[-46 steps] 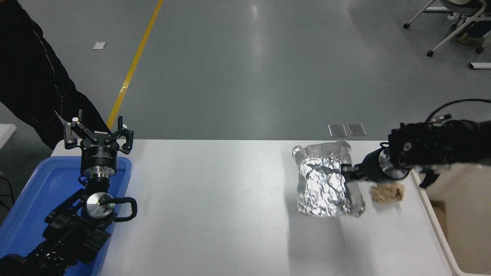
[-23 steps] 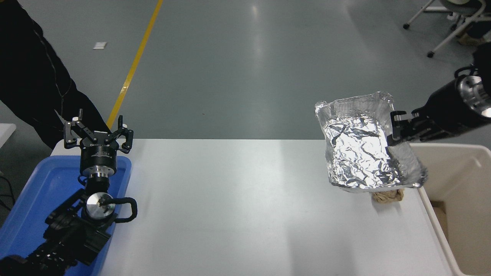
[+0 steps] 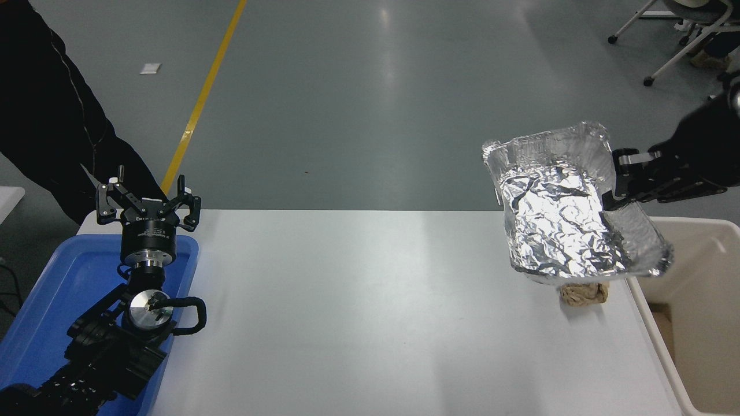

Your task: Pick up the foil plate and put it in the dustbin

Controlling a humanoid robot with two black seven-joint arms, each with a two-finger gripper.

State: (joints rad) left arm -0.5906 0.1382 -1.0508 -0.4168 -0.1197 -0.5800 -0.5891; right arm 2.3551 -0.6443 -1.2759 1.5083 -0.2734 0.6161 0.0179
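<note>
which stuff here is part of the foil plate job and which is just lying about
Part of the job:
foil plate, held up by its rim
right gripper
dustbin, off the table's right end

Just lying about:
brown paper ball
blue tray
left gripper, parked

We see the dustbin (image 3: pixel 702 300) mouth open beside the table's (image 3: pixel 358 323) right edge. The held foil plate (image 3: pixel 569 211) hangs over a brown paper ball (image 3: pixel 584 293). Mid-table lies bare.

The foil plate (image 3: pixel 563 222) hangs above the table's (image 3: pixel 358 323) right end, left of the dustbin (image 3: pixel 694 277).
</note>
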